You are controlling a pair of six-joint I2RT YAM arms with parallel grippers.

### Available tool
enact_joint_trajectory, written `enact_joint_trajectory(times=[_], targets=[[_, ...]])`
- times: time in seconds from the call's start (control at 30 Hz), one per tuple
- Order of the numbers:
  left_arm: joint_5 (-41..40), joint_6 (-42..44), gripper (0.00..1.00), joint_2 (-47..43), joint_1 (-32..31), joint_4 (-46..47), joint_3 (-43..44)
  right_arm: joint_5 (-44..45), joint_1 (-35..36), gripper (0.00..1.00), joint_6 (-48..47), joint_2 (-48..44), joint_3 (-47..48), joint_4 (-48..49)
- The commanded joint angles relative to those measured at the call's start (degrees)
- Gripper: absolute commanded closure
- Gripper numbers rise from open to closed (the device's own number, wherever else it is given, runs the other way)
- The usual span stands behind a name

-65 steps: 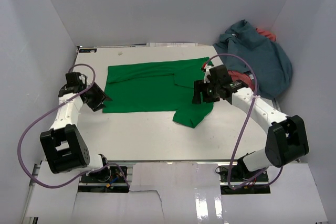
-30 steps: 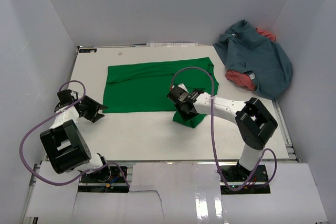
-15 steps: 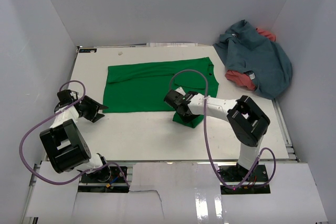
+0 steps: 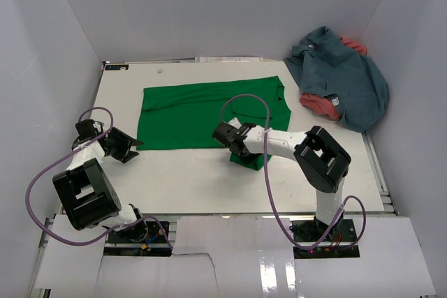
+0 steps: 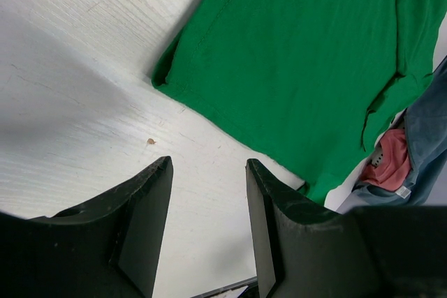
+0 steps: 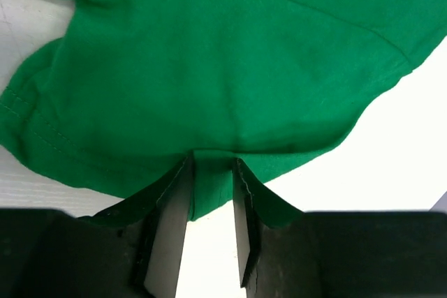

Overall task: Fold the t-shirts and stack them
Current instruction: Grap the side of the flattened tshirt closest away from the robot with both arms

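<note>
Though perhaps loose, hem (image 6: pixel 211 176) between fingers (image 6: pixel 167 232)

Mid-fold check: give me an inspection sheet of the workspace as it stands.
Surface: white table, lightly scratched.
Job's things: green t-shirt spread mid-table, bunched at its near right corner; blue-grey t-shirt heaped far right, coral red t-shirt peeking out of the heap.
Clutter: small speck on the table.
Grippers: left gripper open, empty, by the green t-shirt's left edge; right gripper closing on a fold of the green t-shirt.
Cables: purple cables loop off both arms.
Surroundings: white walls on three sides.
</note>
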Motion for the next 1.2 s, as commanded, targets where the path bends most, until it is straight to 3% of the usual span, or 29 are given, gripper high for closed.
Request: enact_joint_trajectory(times=[0.0, 0.17, 0.23, 0.3, 0.37, 0.57, 0.83, 1.07, 1.17], targets=[[1.5, 0.8, 0.44, -0.1, 0.4, 1.3, 1.3, 2.5, 0.6, 0.68, 1.1, 0.7, 2.2, -1.4], [1.5, 0.8, 0.44, 0.0, 0.4, 1.4, 1.3, 2.7, 0.7, 0.85, 1.1, 1.2, 2.5, -1.8], [1.6, 0.9, 0.44, 0.0, 0.4, 1.3, 1.2, 2.5, 0.8, 0.79, 1.1, 1.4, 2.5, -1.9], [1.6, 0.9, 0.44, -0.1, 0.4, 1.3, 1.2, 2.5, 1.0, 0.64, 1.1, 1.8, 2.9, -2.2], [1.7, 0.9, 0.44, -0.2, 0.4, 1.3, 1.2, 2.6, 1.4, 0.61, 1.1, 1.9, 3.0, -2.4], [1.8, 1.0, 0.44, 0.0, 0.4, 1.3, 1.3, 3.0, 1.8, 0.6, 1.4, 3.0, 3.3, -2.9], [1.9, 1.1, 0.44, 0.0, 0.4, 1.3, 1.2, 5.0, 2.0, 0.7, 2.5, 3.2, 3.9, -4.1], [2.0, 1.2, 0.44, 0.1, 0.4, 1.4, 1.2, 6.6, 2.0, 0.67, 3.6, 3.1, 3.8, -5.2], [2.0, 1.2, 0.44, 0.0, 0.4, 1.3, 1.3, 6.9, 2.0, 0.73, 3.9, 3.3, 3.9, -5.6]])
